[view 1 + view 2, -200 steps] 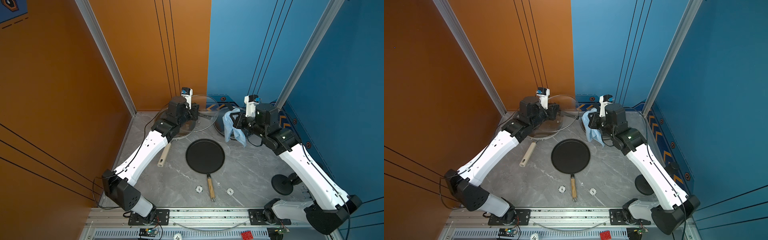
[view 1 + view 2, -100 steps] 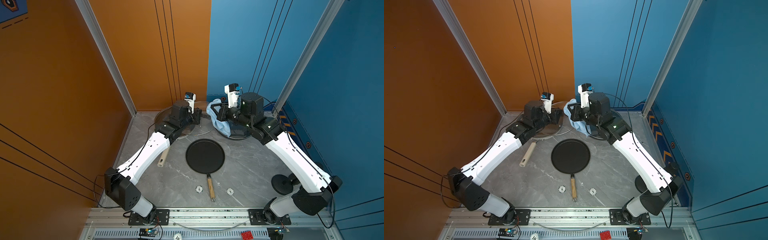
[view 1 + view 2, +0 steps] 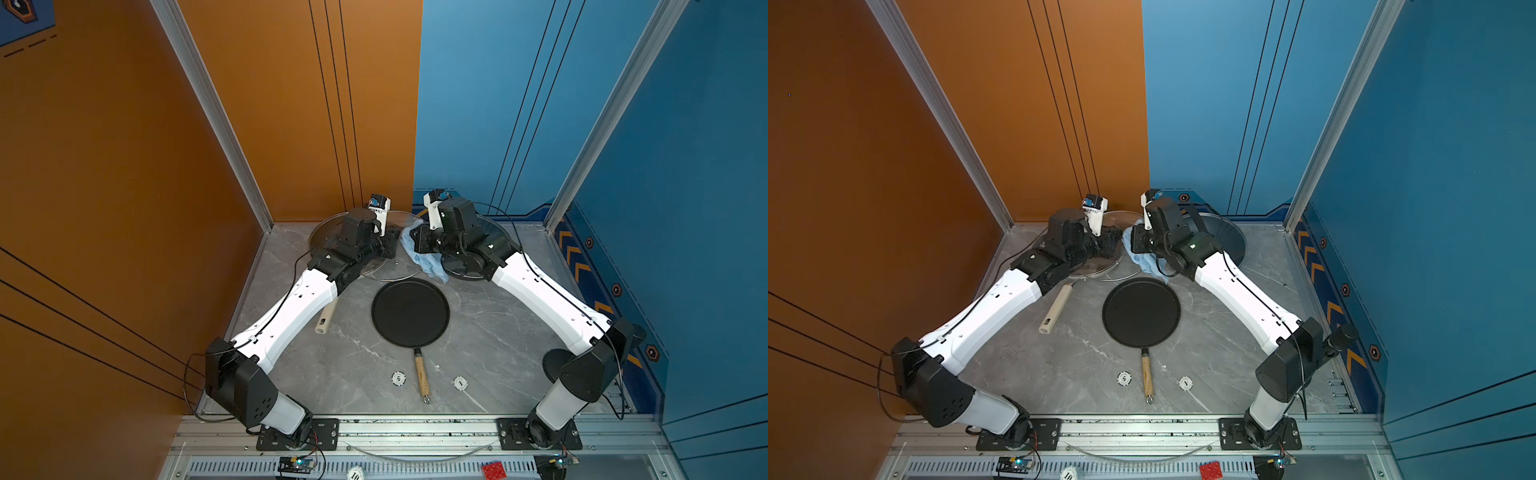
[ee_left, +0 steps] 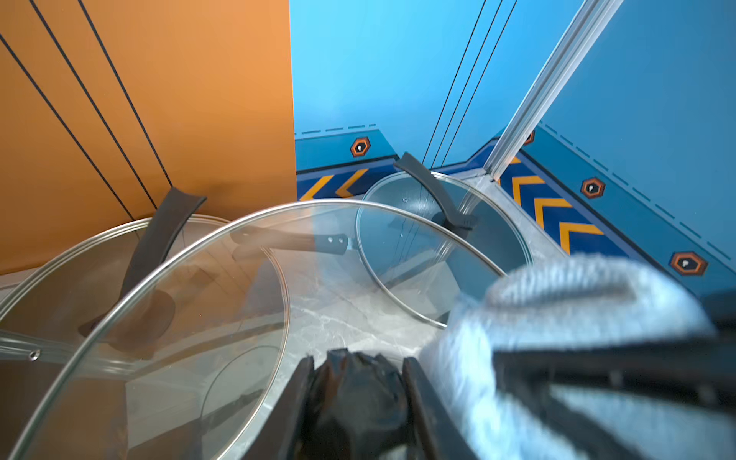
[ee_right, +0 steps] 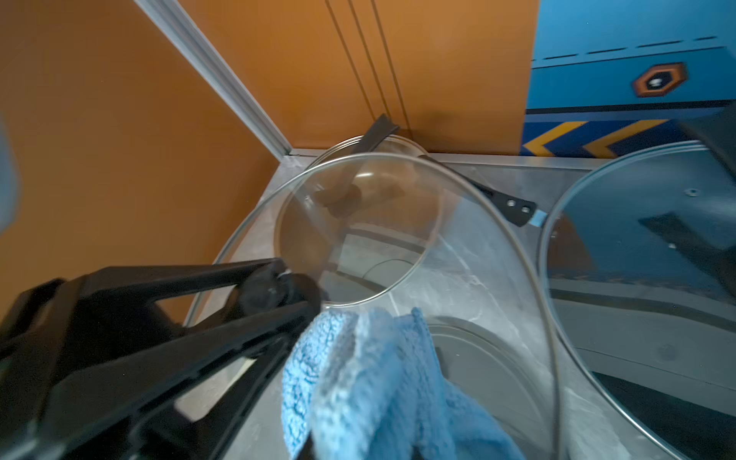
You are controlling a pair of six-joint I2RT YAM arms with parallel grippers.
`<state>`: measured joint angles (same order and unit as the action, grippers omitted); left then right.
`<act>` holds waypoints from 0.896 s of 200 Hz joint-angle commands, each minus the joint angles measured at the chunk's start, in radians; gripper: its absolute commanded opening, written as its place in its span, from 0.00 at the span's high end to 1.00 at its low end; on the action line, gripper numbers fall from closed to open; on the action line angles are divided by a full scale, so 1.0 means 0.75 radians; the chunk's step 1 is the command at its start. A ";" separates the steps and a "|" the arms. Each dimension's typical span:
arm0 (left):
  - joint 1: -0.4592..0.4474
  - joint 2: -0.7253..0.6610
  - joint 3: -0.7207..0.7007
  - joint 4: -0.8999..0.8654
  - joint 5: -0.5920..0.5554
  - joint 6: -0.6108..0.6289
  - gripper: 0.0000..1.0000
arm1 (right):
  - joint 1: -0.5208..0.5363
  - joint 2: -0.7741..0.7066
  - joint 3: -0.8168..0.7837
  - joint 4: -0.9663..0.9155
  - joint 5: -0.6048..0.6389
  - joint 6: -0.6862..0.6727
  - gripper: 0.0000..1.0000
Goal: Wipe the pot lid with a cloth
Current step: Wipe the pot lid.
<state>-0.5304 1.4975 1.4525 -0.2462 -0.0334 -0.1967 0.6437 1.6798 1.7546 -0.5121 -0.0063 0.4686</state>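
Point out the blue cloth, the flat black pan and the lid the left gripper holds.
blue cloth (image 3: 430, 264): in a top view, its bunched folds.
flat black pan (image 3: 410, 312): in a top view, its centre.
held lid (image 5: 478, 286): right wrist view, its glass.

My left gripper (image 4: 356, 374) clasps the black knob (image 4: 358, 402) of the pot lid (image 4: 318, 278), whose clear dome tilts up before me. Beyond that lid stand a smaller glass lid (image 4: 71, 286) with a black strap handle and another glass lid (image 4: 490, 235) over something dark. Close beside the pot lid's rim hangs a blurred light-blue cloth (image 4: 577, 302).
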 commanded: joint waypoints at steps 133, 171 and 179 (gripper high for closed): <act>0.002 -0.200 -0.046 0.183 0.073 0.135 0.70 | 0.017 0.293 0.385 -0.116 0.041 -0.024 0.92; 0.012 -0.203 -0.051 0.179 0.063 0.117 0.70 | -0.063 0.210 0.242 -0.194 0.170 -0.009 0.93; 0.014 -0.203 -0.050 0.176 0.060 0.117 0.70 | -0.077 0.184 0.223 -0.200 0.196 -0.011 0.93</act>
<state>-0.5308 1.3861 1.3769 -0.2676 0.0113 -0.1089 0.6369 1.8771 1.9747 -0.5331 0.0135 0.4824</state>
